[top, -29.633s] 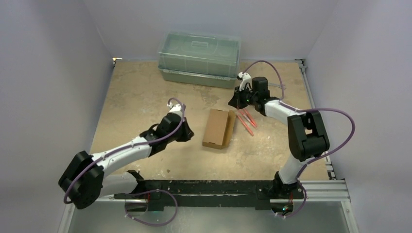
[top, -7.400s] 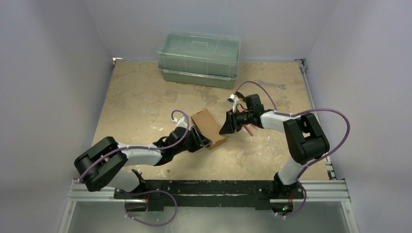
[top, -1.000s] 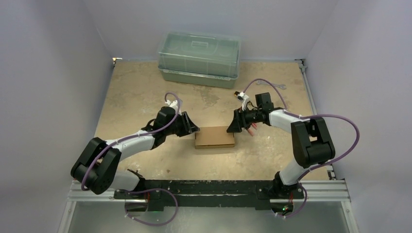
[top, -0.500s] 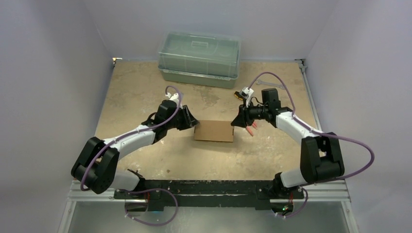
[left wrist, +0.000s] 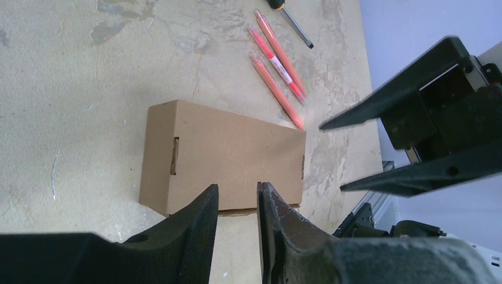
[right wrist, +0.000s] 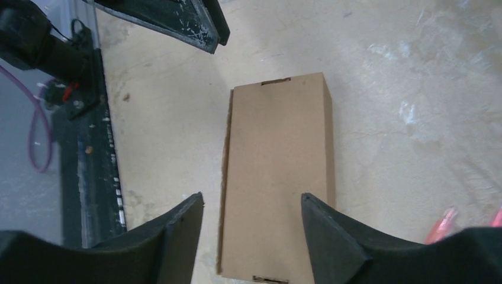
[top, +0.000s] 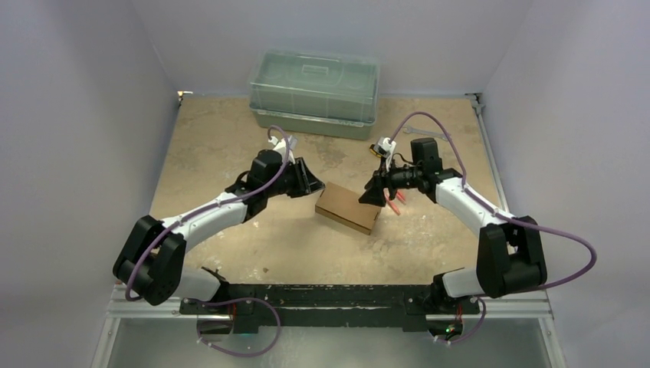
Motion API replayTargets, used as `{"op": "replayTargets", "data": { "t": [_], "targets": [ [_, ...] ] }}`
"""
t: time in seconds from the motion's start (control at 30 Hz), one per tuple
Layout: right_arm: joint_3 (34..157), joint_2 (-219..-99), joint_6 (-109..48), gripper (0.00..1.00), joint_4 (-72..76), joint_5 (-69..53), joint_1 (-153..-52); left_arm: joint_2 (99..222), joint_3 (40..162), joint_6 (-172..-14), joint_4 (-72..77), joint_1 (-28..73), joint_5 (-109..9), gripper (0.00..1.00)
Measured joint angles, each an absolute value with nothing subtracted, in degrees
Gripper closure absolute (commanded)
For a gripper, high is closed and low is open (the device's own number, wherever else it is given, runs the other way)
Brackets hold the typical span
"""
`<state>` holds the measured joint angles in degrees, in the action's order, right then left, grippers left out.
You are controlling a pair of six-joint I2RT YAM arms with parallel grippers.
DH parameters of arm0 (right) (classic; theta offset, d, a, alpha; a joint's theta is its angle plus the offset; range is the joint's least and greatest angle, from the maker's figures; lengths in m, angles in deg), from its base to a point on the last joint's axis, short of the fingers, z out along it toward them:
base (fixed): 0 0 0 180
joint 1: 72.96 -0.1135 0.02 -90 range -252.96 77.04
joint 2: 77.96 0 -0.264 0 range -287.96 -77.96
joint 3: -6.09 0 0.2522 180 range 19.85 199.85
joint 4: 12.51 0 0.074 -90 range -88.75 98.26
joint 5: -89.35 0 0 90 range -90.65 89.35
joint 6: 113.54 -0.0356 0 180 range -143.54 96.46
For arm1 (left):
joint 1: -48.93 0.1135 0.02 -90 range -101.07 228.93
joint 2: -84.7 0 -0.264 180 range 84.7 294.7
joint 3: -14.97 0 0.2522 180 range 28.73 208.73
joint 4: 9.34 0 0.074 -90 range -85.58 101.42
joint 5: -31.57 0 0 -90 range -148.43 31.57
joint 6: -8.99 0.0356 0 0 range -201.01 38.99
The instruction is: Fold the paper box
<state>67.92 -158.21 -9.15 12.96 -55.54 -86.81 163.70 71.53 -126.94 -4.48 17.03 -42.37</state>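
The paper box (left wrist: pixel 225 157) is smooth, matt brown cardboard. The table top (top: pixel 215 153) is rough, mottled and matt. The lidded container (top: pixel 314 84) is translucent greenish plastic; the pens (left wrist: pixel 275 56), glossy orange plastic.

lab test cell: plain white walls (top: pixel 77 115), aluminium rail (top: pixel 529 299).

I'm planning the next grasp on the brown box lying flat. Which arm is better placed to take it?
Right, likely. The right gripper is open over the paper box, fingers spread about its width. The left gripper has fingers nearly together at one edge.
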Motion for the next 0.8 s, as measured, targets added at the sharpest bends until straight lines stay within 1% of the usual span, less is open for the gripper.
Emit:
{"op": "replayTargets", "data": {
  "t": [0.03,0.07,0.1,0.2,0.27,0.4,0.5,0.63,0.73,0.8],
  "targets": [
    [68.3,-158.2,-8.5,0.10,13.5,-55.2,-86.8,163.7,71.7,-126.9,-4.1,17.0,-42.4,0.68],
    [68.6,-158.2,-7.9,0.03,13.9,-54.6,-86.8,163.5,71.7,-126.9,-3.9,17.0,-42.4,0.66],
    [68.9,-158.2,-6.9,0.01,14.2,-53.9,-86.8,163.2,71.6,-127.0,-3.3,17.0,-42.4,0.64],
    [70.2,-159.0,-3.0,0.01,16.7,-51.5,-86.8,159.7,68.2,-129.1,-4.1,16.7,-42.4,0.57],
    [72.7,-161.3,-0.3,0.01,19.8,-50.4,-86.8,154.8,62.8,-132.1,-5.5,15.2,-43.1,0.53],
    [75.7,-166.6,0.9,0.01,22.2,-49.5,-87.0,149.9,54.3,-139.1,-9.4,6.7,-45.7,0.45],
    [76.6,-169.8,0.3,0.01,22.8,-49.5,-87.2,151.3,50.6,-144.0,-15.1,1.5,-47.7,0.44],
    [76.6,-171.7,-1.7,0.03,22.9,-49.0,-87.3,156.7,49.5,-149.5,-22.1,-0.5,-51.8,0.42],
    [76.6,-171.7,-3.0,0.08,22.4,-48.9,-87.3,161.9,51.4,-152.6,-23.3,-0.7,-54.3,0.41],
    [76.4,-171.7,-3.6,0.11,22.0,-48.7,-87.3,165.4,53.8,-154.2,-23.2,-0.7,-55.3,0.42]
  ]
}}
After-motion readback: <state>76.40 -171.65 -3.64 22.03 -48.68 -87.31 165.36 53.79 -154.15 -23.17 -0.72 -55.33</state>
